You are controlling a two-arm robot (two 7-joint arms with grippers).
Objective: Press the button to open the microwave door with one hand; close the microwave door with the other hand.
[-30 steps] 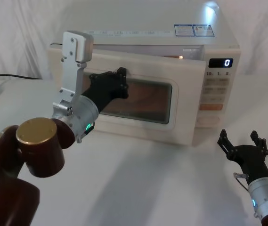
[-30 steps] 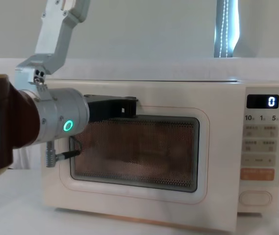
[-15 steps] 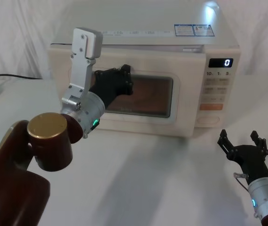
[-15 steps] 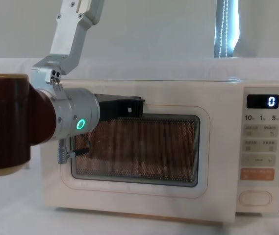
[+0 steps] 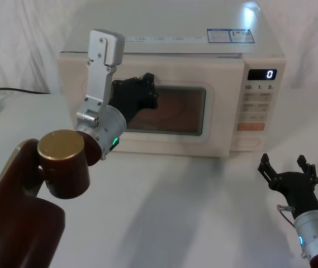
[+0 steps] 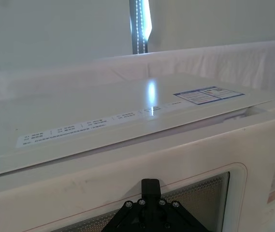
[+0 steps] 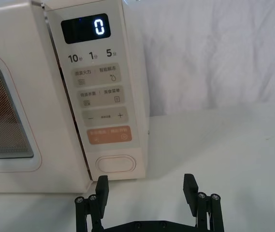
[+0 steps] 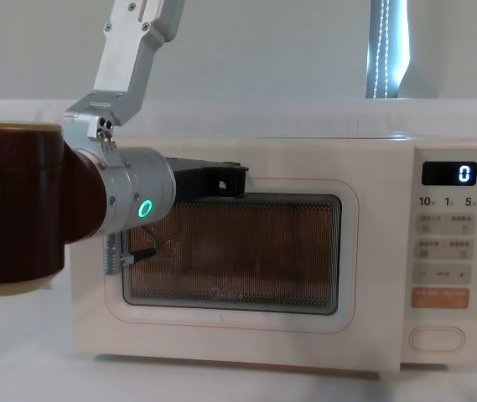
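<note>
The left arm reaches forward and up from the lower left of the head view, its brown elbow joint low, its silver wrist with a green light angled toward the microwave [image 5: 203, 67], and a silver link standing upright behind it. The left pincer [image 5: 142, 92] lies against the upper left of the door [image 5: 164, 142], over the corner of the dark window; in the chest view its black body lies flat along the window's top edge [image 8: 213, 180]. Whether its fingers are spread or together I cannot tell. In the left wrist view the pincer [image 6: 150, 186] points at the cream strip of the door [image 6: 79, 198] just above the window. The door stands slightly ajar at the front of the microwave, the panel with the lit 0 to its right. The right arm rests low at the right, well in front of the microwave, with the right pincer [image 5: 288, 166] pointing up and forward above the white worktop [image 5: 192, 212], its fingers set wide apart and holding nothing. In the right wrist view the spread pincer [image 7: 146, 191] sits just below and apart from the button [image 7: 116, 164], which lies at the bottom of the panel under the orange key [image 7: 108, 135].
</note>
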